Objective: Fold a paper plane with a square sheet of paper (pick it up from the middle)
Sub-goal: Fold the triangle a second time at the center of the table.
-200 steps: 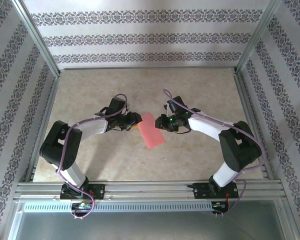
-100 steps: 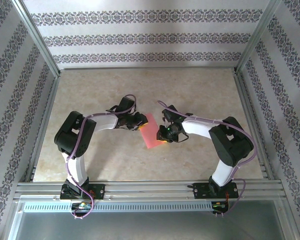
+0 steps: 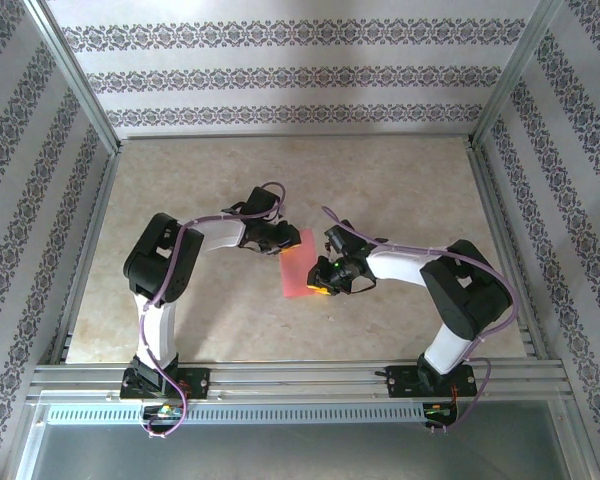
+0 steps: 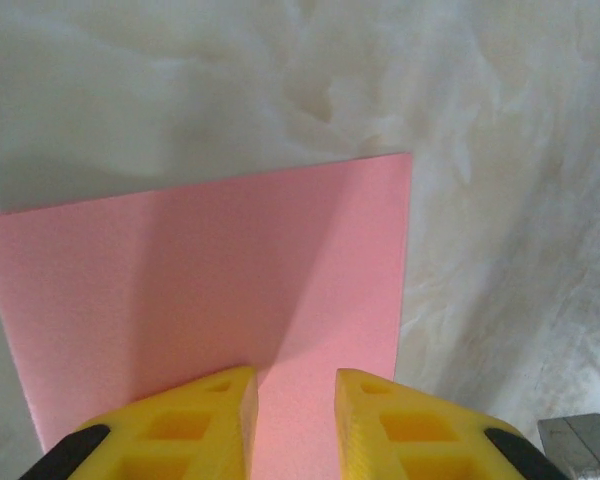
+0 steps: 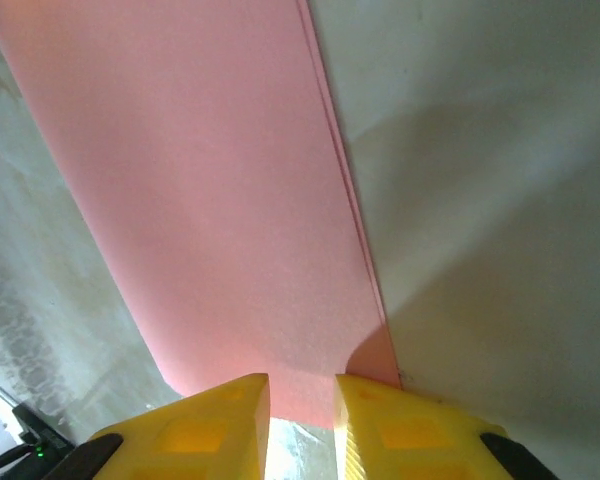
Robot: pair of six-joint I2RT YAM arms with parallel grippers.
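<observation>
1. Sheet (image 3: 298,266): pink, lies mid-table (image 3: 400,180); its long edge looks doubled in my right wrist view.
2. My left claw (image 3: 282,245): at the sheet's 11 o'clock end, jaws a slit apart, pink beneath.
3. My right claw (image 3: 318,283): at the sheet's 4 o'clock edge, jaws a slit apart; can't tell if either is touching the sheet.

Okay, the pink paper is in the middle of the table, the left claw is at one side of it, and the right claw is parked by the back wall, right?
Not quite. The top view shows the right claw at the other side of the pink paper, not by the back wall. The rest stands: paper in the middle of the table, left claw at one side.
</observation>
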